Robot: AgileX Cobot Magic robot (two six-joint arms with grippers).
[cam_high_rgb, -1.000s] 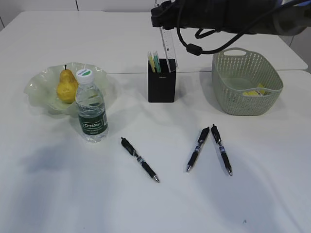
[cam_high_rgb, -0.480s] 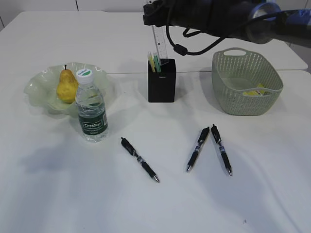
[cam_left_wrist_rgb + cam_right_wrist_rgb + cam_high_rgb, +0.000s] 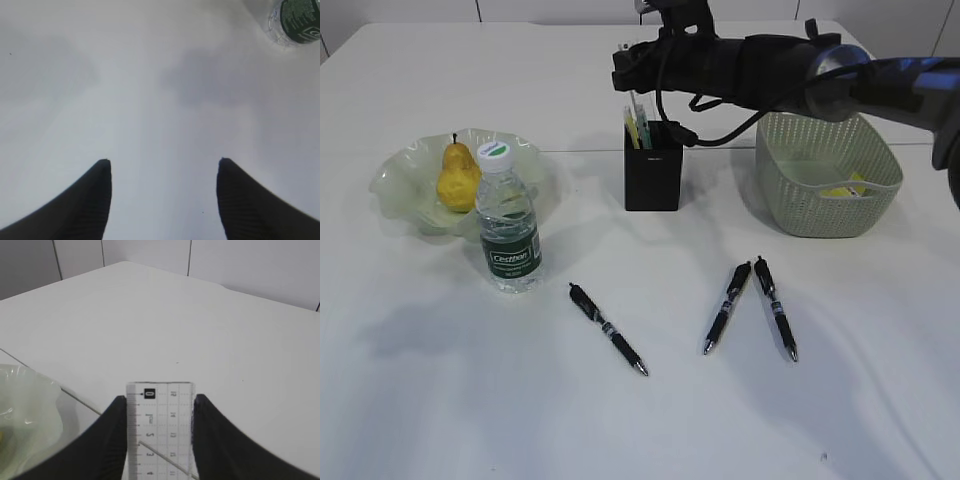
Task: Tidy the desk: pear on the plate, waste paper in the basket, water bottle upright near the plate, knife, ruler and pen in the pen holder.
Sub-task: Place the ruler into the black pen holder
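Observation:
My right gripper (image 3: 632,68) hangs over the black pen holder (image 3: 653,180), shut on the clear ruler (image 3: 160,430). The ruler (image 3: 642,108) points down, its lower end at the holder's opening among slim yellow and green items (image 3: 636,128); I cannot pick out a knife. Three black pens lie on the table (image 3: 607,328), (image 3: 728,306), (image 3: 775,307). The yellow pear (image 3: 457,180) rests on the green plate (image 3: 400,180). Next to the plate, the water bottle (image 3: 507,225) stands upright. The waste paper (image 3: 847,187) is in the basket (image 3: 825,170). My left gripper (image 3: 162,162) is open over bare table.
The right arm and its cable stretch from the right edge across the basket to the holder. In the left wrist view the bottle's base (image 3: 300,20) shows at the top right. The plate's rim (image 3: 25,415) shows at the lower left of the right wrist view.
The right arm has moved left and down, bringing the ruler down to the holder's opening. Nothing else has moved.

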